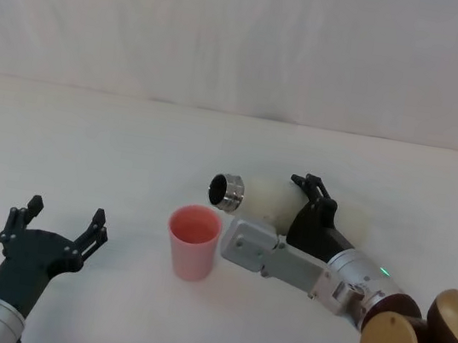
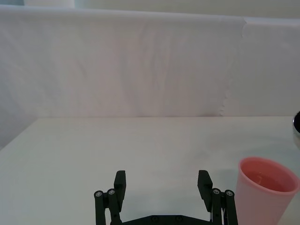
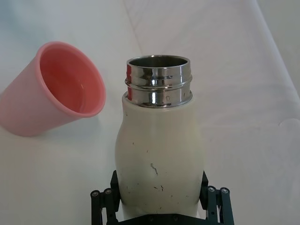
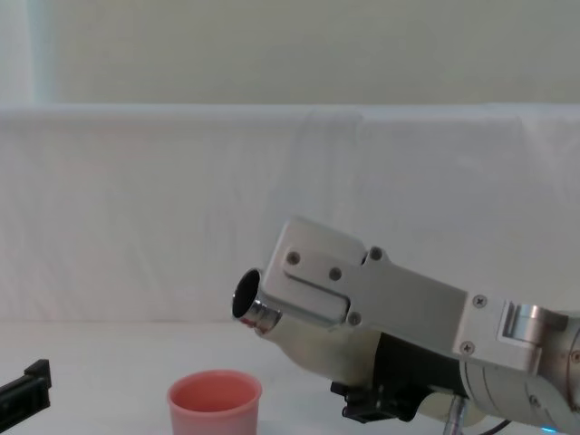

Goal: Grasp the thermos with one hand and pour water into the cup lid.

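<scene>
Two grippers up: my left gripper (image 1: 64, 220) sits low at the left, fingers spread, holding nothing. Cup (image 1: 193, 241) stands on the table (image 1: 87, 142) at centre. Right gripper (image 3: 159, 187) clamps the thermos (image 1: 268, 201), tilted, neck above and just right of the cup.

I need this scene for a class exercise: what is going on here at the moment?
The right gripper is shut on the thermos, held tilted above the table with its open steel neck aimed toward the pink cup lid. The cup lid stands upright and seems to hold a little water. No stream is visible. The left gripper hovers open, left of the cup lid.
</scene>
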You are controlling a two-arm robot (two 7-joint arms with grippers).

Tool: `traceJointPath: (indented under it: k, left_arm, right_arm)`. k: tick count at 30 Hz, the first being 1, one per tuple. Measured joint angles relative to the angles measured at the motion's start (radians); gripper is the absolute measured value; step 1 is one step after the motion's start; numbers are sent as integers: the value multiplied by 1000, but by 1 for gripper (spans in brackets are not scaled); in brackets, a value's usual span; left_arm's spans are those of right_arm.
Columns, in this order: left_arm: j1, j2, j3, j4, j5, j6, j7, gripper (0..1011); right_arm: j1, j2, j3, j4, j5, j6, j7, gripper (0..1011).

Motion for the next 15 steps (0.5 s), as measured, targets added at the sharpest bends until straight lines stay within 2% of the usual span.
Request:
traceJointPath:
  k: [15]
  left_arm:
    - [0, 0, 0, 0, 0, 0, 0, 1001]
  right_arm:
    - [3, -18, -8, 17, -96, 1, 14, 957]
